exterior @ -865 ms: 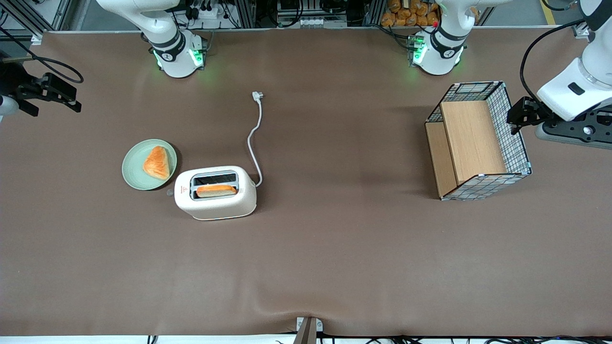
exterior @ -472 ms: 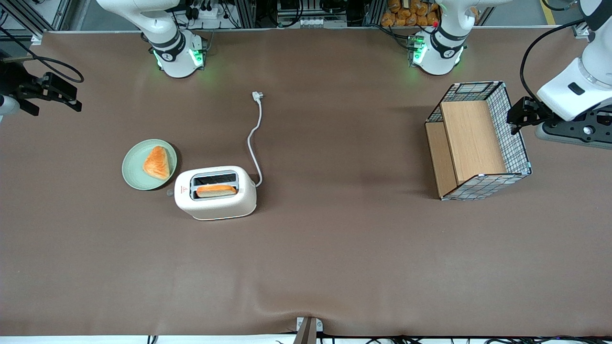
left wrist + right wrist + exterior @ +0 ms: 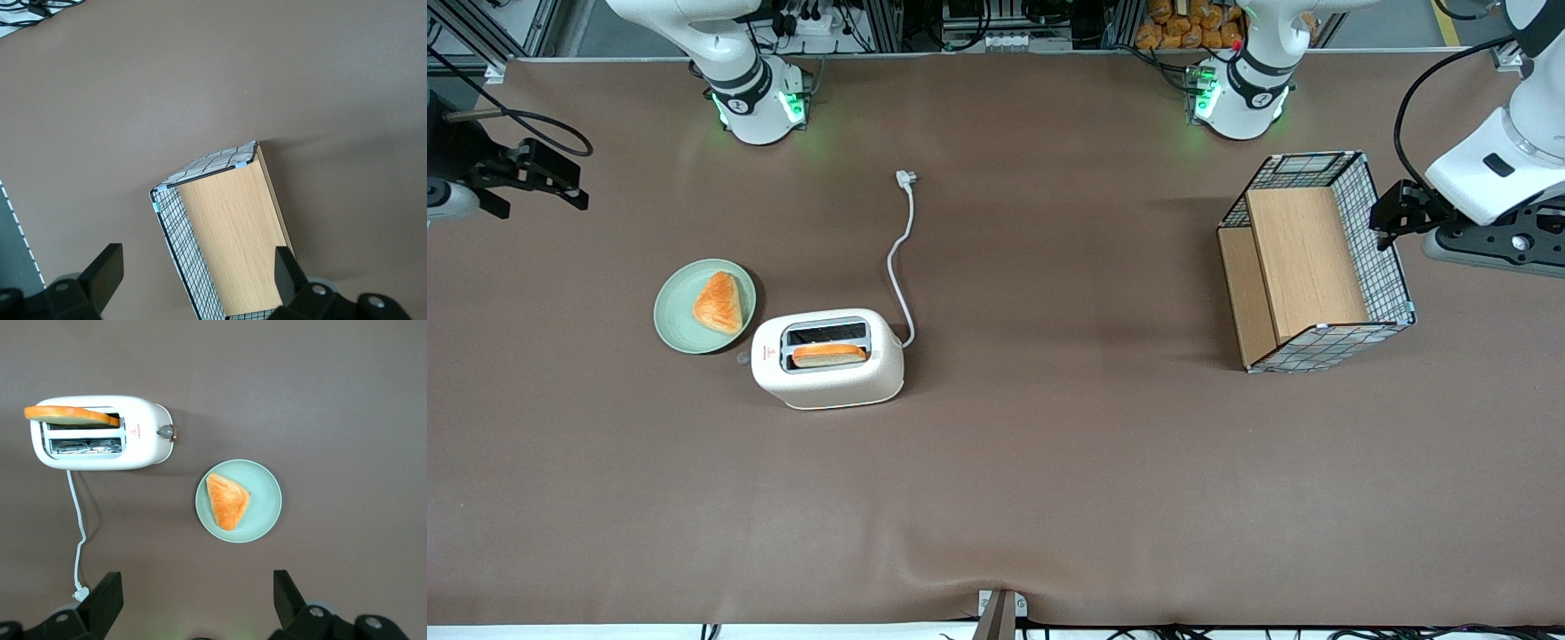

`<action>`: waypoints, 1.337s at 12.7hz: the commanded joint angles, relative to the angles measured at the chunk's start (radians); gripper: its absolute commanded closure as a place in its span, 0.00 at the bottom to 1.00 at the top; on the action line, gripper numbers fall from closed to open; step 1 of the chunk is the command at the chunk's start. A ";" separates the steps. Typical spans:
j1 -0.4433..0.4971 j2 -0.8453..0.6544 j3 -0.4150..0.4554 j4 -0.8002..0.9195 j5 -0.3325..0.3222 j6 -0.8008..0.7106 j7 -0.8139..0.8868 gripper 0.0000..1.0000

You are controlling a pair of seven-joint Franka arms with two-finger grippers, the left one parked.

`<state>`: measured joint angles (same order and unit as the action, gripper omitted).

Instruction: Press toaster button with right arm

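Note:
The cream-white toaster [image 3: 827, 358] [image 3: 100, 432] stands on the brown table with a bread slice [image 3: 829, 355] [image 3: 70, 415] in the slot nearer the front camera. The small grey toaster button [image 3: 743, 359] [image 3: 165, 433] sticks out of its short end, on the side facing the plate. My right arm's gripper [image 3: 538, 191] [image 3: 197, 600] hangs open and empty above the working arm's end of the table. It is farther from the front camera than the plate and toaster, and well away from the button.
A green plate [image 3: 671, 320] [image 3: 267, 507] with a bread piece [image 3: 719, 302] sits beside the button end. The white power cord [image 3: 903, 258] [image 3: 77, 520] trails away from the toaster. A wire basket [image 3: 1383, 249] [image 3: 175, 243] with a wooden insert stands toward the parked arm's end.
The gripper has barely moved. The toaster, bread and plate have not moved.

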<state>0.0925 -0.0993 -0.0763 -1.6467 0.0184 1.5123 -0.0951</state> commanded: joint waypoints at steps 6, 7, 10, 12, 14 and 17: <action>0.032 0.039 0.015 -0.013 0.003 0.043 0.001 0.59; 0.030 0.052 0.015 -0.013 0.009 0.045 0.001 0.84; -0.006 0.102 0.010 -0.015 0.119 0.045 0.003 1.00; -0.013 0.142 0.012 -0.015 0.126 0.049 0.003 1.00; -0.040 0.158 0.010 -0.069 0.219 0.089 0.000 1.00; -0.066 0.156 0.010 -0.184 0.270 0.222 -0.031 1.00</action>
<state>0.0469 0.0769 -0.0753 -1.7578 0.2520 1.6666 -0.1004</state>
